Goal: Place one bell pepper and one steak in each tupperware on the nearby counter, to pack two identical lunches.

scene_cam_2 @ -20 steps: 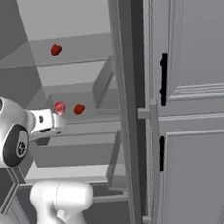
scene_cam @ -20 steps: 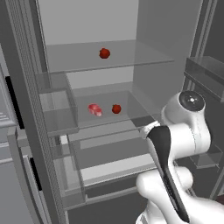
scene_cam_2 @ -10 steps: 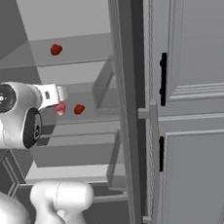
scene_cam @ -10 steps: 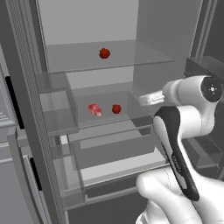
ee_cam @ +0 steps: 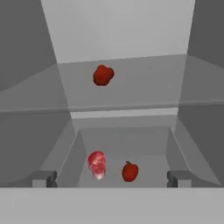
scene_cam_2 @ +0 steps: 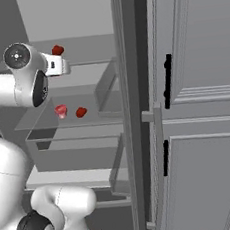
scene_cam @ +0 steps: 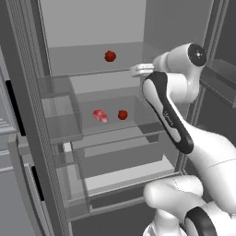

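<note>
the tool (scene_cam: 138,70) hangs released, grasping nothing, at the front edge of the upper fridge shelf (scene_cam: 87,64). one bell pepper (ee_cam: 103,75) sits mid-shelf with open room around. below, steak (ee_cam: 96,164) at 9 o'clock of a second pepper (ee_cam: 130,171), apart.

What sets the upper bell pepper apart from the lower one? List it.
The upper bell pepper sits alone on the higher fridge shelf; the lower bell pepper sits on the shelf below, beside the pink steak. The upper one is lumpy and rounded; the lower shows a small stem on top. Both are dark red.
</note>
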Motion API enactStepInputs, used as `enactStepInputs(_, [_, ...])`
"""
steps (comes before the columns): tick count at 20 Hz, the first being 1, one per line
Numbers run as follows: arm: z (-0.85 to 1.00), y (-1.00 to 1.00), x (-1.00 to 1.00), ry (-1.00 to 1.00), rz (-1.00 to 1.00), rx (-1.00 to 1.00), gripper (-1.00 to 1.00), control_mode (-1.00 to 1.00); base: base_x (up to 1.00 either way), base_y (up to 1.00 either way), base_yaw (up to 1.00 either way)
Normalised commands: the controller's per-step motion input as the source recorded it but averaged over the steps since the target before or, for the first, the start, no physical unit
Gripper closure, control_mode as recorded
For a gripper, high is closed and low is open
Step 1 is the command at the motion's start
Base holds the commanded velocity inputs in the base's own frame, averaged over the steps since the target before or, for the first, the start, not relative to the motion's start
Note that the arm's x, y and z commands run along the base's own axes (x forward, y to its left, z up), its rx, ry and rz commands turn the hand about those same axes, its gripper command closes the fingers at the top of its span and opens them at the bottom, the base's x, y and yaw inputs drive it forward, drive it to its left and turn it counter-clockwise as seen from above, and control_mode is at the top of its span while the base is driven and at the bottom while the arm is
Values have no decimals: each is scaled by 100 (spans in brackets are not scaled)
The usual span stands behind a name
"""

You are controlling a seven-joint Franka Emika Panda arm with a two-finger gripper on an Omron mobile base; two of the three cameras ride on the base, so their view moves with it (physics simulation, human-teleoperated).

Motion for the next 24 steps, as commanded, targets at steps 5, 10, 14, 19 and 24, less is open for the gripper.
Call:
enactStepInputs(5, [26, 55, 77, 12, -1, 0, -100, -100, 0, 0, 0])
enactStepInputs(10, [-2, 28, 65, 0, -1, -5, -100, -100, 0, 0, 0])
enactStepInputs(14, [-6, 27, 71, -1, -9, -4, -100, -100, 0, 0, 0])
enactStepInputs(19, [-15, 2, 48, 4, -8, 0, -100, -100, 0, 0, 0])
enactStepInputs(24, [-24, 0, 64, 6, -1, 0, -100, -100, 0, 0, 0])
